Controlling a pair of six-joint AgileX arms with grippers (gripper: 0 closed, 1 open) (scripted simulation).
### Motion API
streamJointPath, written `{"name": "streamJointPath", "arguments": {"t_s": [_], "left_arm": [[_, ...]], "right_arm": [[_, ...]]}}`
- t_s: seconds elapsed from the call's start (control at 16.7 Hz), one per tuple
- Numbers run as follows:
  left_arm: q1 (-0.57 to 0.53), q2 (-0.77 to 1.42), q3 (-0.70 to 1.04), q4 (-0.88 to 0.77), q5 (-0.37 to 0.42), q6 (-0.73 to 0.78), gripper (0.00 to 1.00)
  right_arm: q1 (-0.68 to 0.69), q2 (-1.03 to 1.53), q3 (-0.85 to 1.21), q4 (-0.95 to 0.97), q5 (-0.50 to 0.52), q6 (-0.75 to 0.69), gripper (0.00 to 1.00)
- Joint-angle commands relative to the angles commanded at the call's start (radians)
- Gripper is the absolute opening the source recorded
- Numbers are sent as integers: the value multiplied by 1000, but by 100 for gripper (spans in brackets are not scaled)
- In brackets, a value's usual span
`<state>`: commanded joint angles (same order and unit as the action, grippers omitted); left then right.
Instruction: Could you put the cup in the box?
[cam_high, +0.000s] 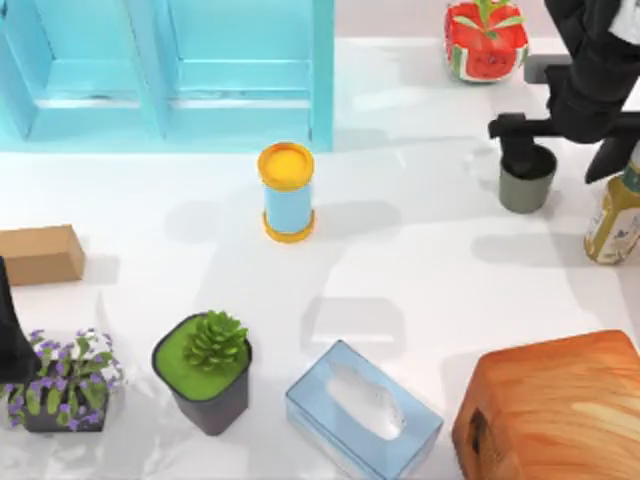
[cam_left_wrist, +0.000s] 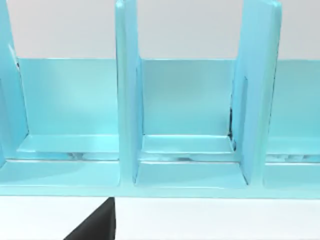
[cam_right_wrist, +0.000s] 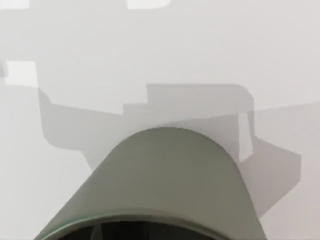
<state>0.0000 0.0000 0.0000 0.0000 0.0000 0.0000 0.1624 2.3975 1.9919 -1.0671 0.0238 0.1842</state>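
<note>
The cup (cam_high: 527, 184) is small, dark grey-green and handle-less, and it stands upright on the white table at the right, beside a bottle. My right gripper (cam_high: 519, 148) hangs directly over it, its dark tip reaching down to the cup's rim. In the right wrist view the cup's wall (cam_right_wrist: 170, 180) looms very close, with part of its dark inside showing. A teal box (cam_high: 170, 70) with upright dividers stands at the back left; the left wrist view faces its open compartments (cam_left_wrist: 187, 115). My left arm (cam_high: 10, 335) is parked at the left edge.
A blue cylinder with yellow ends (cam_high: 287, 192) stands mid-table. A bottle (cam_high: 613, 222) stands just right of the cup and a watermelon-patterned pot (cam_high: 485, 38) behind it. At the left edge is a cardboard box (cam_high: 40, 254), and along the front are flowers (cam_high: 62, 382), a succulent pot (cam_high: 205, 368), a tissue box (cam_high: 362, 410) and a wooden box (cam_high: 555, 410).
</note>
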Motion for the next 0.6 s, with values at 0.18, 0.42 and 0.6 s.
{"name": "streamJointPath", "arguments": {"t_s": [0.18, 0.42, 0.6], "left_arm": [[0, 0, 0, 0, 0, 0, 100], [0, 0, 0, 0, 0, 0, 100], [0, 0, 0, 0, 0, 0, 100]], "right_arm": [[0, 0, 0, 0, 0, 0, 40], [0, 0, 0, 0, 0, 0, 10], [0, 0, 0, 0, 0, 0, 0]]}}
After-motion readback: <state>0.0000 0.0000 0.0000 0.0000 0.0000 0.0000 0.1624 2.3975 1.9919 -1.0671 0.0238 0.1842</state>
